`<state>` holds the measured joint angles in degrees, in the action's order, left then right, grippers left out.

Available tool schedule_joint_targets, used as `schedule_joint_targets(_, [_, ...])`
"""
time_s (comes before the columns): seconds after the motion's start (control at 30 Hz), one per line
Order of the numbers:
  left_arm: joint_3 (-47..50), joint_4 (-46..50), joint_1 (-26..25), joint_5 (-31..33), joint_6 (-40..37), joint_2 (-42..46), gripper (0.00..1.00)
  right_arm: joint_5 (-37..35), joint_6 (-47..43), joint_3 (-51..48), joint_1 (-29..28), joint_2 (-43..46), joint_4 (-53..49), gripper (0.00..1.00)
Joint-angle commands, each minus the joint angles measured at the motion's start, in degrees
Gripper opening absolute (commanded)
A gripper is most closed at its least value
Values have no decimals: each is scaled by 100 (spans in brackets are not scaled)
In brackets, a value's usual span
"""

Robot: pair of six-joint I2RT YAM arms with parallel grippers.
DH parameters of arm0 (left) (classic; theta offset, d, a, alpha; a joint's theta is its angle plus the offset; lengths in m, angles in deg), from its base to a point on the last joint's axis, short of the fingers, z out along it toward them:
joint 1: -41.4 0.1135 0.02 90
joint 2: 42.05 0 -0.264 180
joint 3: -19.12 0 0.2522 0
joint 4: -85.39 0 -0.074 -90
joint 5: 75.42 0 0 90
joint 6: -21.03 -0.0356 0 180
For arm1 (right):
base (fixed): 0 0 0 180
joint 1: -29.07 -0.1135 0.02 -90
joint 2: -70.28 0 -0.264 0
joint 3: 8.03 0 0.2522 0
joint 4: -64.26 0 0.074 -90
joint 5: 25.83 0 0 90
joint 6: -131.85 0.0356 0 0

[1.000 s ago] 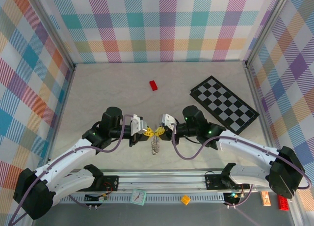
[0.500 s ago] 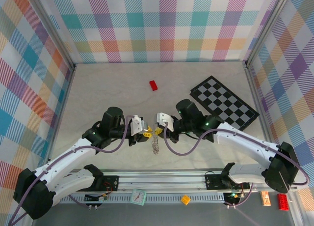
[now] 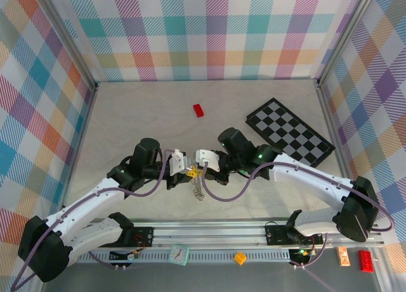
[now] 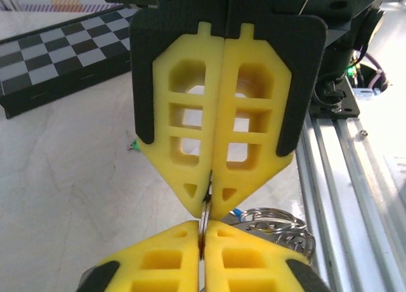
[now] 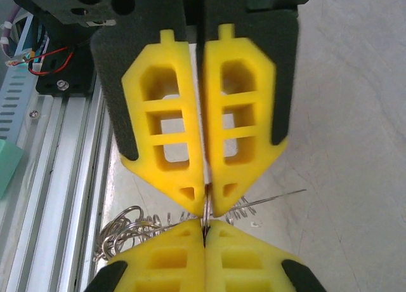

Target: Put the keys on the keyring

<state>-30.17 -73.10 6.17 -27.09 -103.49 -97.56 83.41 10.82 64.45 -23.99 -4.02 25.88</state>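
My two grippers meet tip to tip above the table near its front. Right gripper is shut and left gripper is still closing on the same thin metal loop of the keyring [image 4: 205, 214], which stands edge-on between the yellow fingertips [image 4: 171, 238]. In the right wrist view that loop [image 5: 206, 209] is pinched by the right gripper [image 5: 204, 223], with the left gripper [image 5: 208, 206] closing on it. A bundle of silvery rings [image 4: 282, 225] hangs below, with a blue key head [image 4: 236, 211] peeking out beside it. A small green bit [image 4: 132, 144] lies on the table.
The black-and-white chequered board [image 3: 290, 138] lies at the right rear, and a small red brick [image 3: 199, 110] sits behind the grippers. The aluminium rail [image 3: 209, 232] runs along the front edge, just below the hanging rings [image 5: 124, 232]. Plaid walls enclose three sides.
The right arm has swung left and its wrist has turned. The left arm has barely moved.
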Motion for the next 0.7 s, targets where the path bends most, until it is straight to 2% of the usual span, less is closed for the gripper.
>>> schedule_joint_targets(0.0, [-139, -72, -37, -158, -55, 12, 0, 298, 217, -194, 20, 325, 501, 12])
schedule_joint_targets(0.03, [-130, -76, -35, -188, -59, 17, 0, 329, 372, -345, 104, 419, 681, 22])
schedule_joint_targets(0.07, [-121, -95, -33, -205, -55, 35, 0, 418, 526, -497, 216, 532, 855, 26])
schedule_joint_targets(0.17, [-47, -259, -37, -285, 17, 82, 0, 690, 954, -863, 507, 729, 1208, 33])
schedule_joint_targets(0.27, [37, -460, -37, -399, 163, 99, 0, 840, 1148, -1125, 560, 862, 1471, 35])
schedule_joint_targets(0.5, [125, -769, -37, -513, 384, 98, 0, 1031, 1317, -1319, 560, 780, 1732, 32])
schedule_joint_targets(0.67, [151, -790, -37, -519, 397, 117, 0, 1085, 1310, -1335, 560, 723, 1700, 18])
